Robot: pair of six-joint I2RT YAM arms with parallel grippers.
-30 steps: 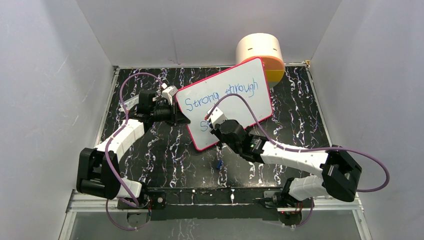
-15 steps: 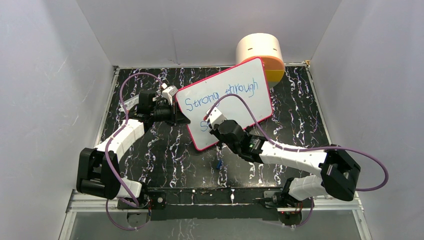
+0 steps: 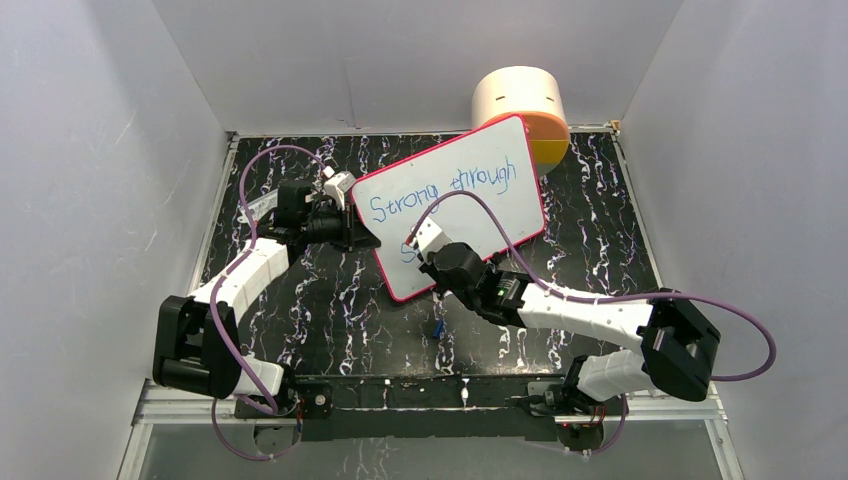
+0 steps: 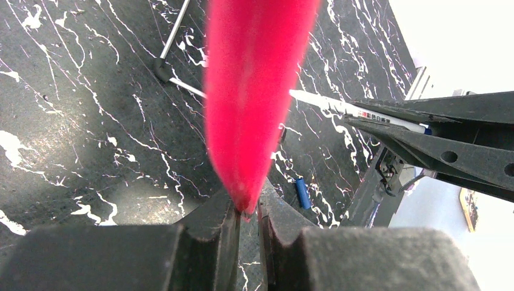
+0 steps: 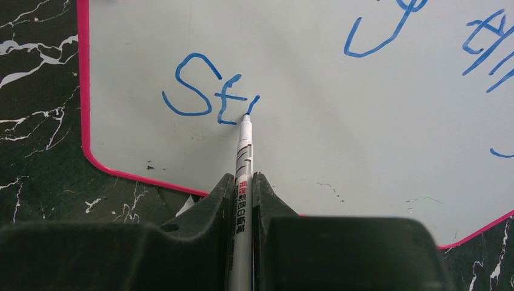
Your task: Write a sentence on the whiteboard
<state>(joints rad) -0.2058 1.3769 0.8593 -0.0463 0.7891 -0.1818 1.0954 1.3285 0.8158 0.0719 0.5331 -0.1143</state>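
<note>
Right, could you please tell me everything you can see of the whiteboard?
The whiteboard is a flat white rectangle with a thin pink-red frame and rounded corners, set askew over the black marbled table. Its blue lettering reads "Strong through"; a second line has begun, "St" plus a stroke. The left pincer clamps its frame edge; the marker in the right pincer touches it with its tip.

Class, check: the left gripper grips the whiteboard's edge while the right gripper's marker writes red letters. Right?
No: the letters are blue, not red, as the right wrist view shows. The left gripper does grip the whiteboard's edge; the right gripper holds the marker.
</note>
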